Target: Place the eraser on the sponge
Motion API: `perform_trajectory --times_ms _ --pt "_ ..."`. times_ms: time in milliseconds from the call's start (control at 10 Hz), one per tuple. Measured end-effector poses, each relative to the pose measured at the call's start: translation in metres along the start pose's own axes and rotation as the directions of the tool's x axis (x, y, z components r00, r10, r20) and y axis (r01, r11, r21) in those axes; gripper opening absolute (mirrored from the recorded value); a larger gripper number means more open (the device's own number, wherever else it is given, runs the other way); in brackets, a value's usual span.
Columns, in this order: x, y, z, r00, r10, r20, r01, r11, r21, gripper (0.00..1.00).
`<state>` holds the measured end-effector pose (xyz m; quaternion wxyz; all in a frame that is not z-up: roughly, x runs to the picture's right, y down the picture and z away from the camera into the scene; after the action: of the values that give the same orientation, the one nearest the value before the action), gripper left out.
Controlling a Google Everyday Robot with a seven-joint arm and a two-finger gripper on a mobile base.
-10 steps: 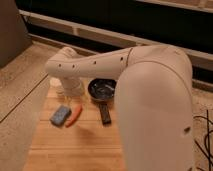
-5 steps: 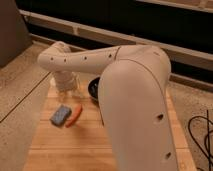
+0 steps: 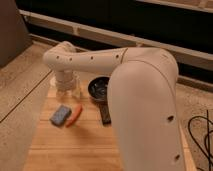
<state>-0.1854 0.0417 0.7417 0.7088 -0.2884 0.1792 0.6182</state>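
Observation:
The eraser [image 3: 105,114], a small black block, lies on the wooden table just in front of the dark bowl, its right side close to my big white arm. The sponge [image 3: 60,115], a blue-grey pad, lies to its left, with a thin orange-red stick [image 3: 75,116] beside it. My gripper [image 3: 68,91] hangs at the end of the arm, above the table behind the sponge and left of the bowl. It holds nothing that I can see and stands apart from both eraser and sponge.
A round dark bowl [image 3: 98,89] sits behind the eraser. The wooden table [image 3: 75,150] ends at the left over a speckled floor. My arm's bulky white link [image 3: 145,105] covers the table's right side. A black cable [image 3: 202,135] lies at far right.
The arm has shifted: the wrist moved left and back, then came slightly forward and right again. The eraser, covered half a second ago, shows again. Sponge and stick have not moved.

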Motion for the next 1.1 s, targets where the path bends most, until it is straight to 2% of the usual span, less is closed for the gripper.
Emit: perform_trajectory --times_ms 100,300,400,600,700,1000,1100 --pt "0.002 -0.002 0.001 1.0 -0.002 -0.002 0.002 1.0 -0.002 0.65" --pt "0.007 -0.005 0.003 1.0 -0.015 -0.006 0.015 1.0 0.021 0.65" --pt "0.012 -0.012 0.004 1.0 -0.001 -0.009 0.002 0.999 0.035 0.65" --pt "0.028 -0.032 0.002 0.999 0.051 -0.002 -0.051 0.996 0.076 0.65" --pt "0.04 -0.046 -0.002 0.995 0.098 0.013 -0.099 0.991 0.093 0.65" --pt "0.073 -0.075 -0.003 0.978 0.203 0.038 -0.206 0.974 0.099 0.65" --pt "0.086 -0.083 -0.001 0.969 0.244 0.038 -0.247 0.965 0.092 0.65"
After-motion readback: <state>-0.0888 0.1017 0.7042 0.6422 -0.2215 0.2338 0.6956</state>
